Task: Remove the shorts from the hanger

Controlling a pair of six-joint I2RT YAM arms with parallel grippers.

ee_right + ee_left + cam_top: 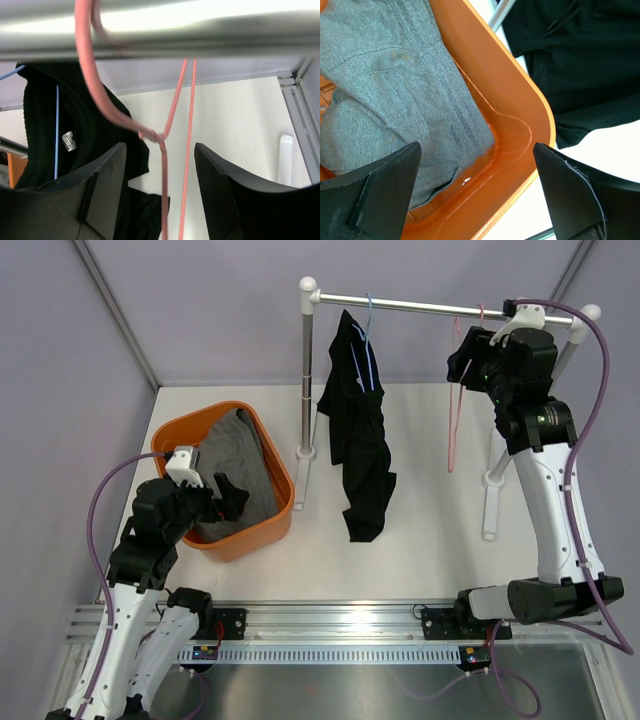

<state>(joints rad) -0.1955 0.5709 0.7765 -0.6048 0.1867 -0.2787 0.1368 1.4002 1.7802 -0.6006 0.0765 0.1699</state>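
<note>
Nothing legible anywhere from where I stand. One small white tag point(69, 141) is sewn inside the waistband of the black shorts point(40, 125), at about 9 o'clock in the right wrist view; it carries dark print, too small and blurred to read. In the overhead view a small red-and-blue sticker point(207, 653) sits on the rail point(330, 652) at about 7 o'clock, its marks equally unreadable.

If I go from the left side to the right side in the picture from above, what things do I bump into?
orange basket with the grey shorts inside → rack's left post → black shorts hanging from the rail → bare pink hanger
</note>
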